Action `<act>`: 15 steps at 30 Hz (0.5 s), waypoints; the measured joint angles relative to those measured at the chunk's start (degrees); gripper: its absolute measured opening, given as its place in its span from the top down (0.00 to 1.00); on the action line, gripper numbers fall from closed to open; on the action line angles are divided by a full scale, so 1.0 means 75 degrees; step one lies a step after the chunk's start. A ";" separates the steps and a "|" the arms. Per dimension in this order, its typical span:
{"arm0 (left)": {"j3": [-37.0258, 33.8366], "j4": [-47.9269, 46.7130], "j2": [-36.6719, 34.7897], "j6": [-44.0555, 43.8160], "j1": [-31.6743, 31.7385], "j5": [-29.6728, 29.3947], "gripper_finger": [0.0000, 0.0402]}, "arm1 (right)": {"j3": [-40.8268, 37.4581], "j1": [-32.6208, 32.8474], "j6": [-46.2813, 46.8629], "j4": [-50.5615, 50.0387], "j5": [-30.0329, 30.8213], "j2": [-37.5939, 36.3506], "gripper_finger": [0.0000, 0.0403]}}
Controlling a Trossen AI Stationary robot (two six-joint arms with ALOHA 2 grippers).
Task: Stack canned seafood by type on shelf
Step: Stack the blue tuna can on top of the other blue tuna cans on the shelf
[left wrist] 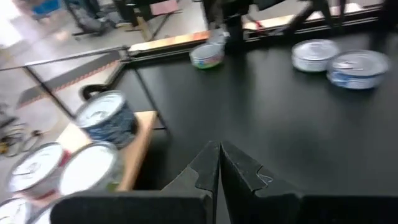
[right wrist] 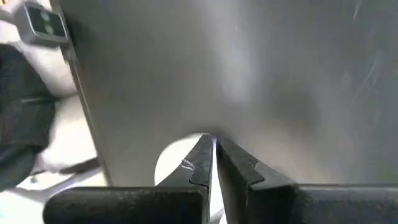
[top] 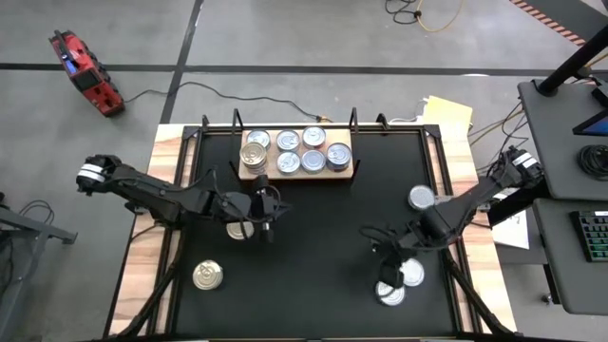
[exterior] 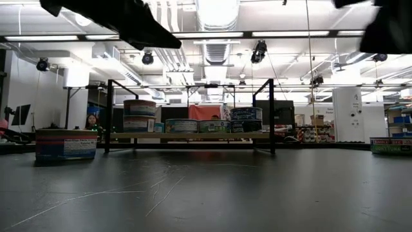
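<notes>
**Mid-table, both grippers clenched on nothing**

At the table's far edge, the shelf [top: 295,174] carried seven tins: a back row of three silver tops, a front row of three more, and a gold-topped tin [top: 253,156] at the left end standing taller than its neighbours, as the low view confirmed [exterior: 139,115]. The rightmost tin [top: 338,156] also sat higher in that view.

Left gripper [top: 266,228] hung over the black table just in front of the shelf, fingers pressed together, empty. A tin [top: 238,229] showed partly under that arm. Another gold-topped tin [top: 208,275] lay near the front left corner, well apart.

Right gripper [top: 388,278] hovered over the front right area, fingers likewise closed on nothing; two silver tins [top: 410,274] lay just beside it, touching each other. One more tin [top: 422,198] sat alone near the right edge.
</notes>
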 joint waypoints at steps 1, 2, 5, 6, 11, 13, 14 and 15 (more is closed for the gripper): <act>-0.0003 0.0000 0.0000 -0.0043 -0.0086 0.0014 1.00 | -0.0081 0.0157 0.0267 0.0001 -0.0076 0.0000 0.97; -0.0003 0.0011 0.0005 -0.0099 -0.0180 0.0029 1.00 | -0.0146 0.0306 0.0562 0.0014 -0.0165 0.0000 0.97; -0.0007 0.0024 0.0012 -0.0242 -0.0477 0.0041 1.00 | -0.0224 0.0744 0.1138 0.0011 -0.0223 0.0000 0.97; -0.0009 0.0045 0.0014 -0.0271 -0.0579 0.0047 1.00 | -0.0224 0.0862 0.1271 0.0037 -0.0227 0.0000 0.97; -0.0009 0.0398 0.0015 -0.0291 -0.1068 0.0047 1.00 | -0.0227 0.1251 0.1946 0.0156 -0.0089 0.0169 0.97; -0.0009 0.0461 0.0015 -0.0302 -0.1225 0.0049 1.00 | -0.0230 0.1407 0.1959 0.0184 -0.0075 0.0436 0.97; -0.0013 0.0499 0.0017 -0.0339 -0.1296 0.0042 1.00 | -0.0230 0.1453 0.1954 0.0192 -0.0078 0.0585 0.97; -0.0017 0.0508 0.0017 -0.0366 -0.1362 -0.0010 1.00 | -0.0230 0.1498 0.1945 0.0196 -0.0086 0.0744 0.97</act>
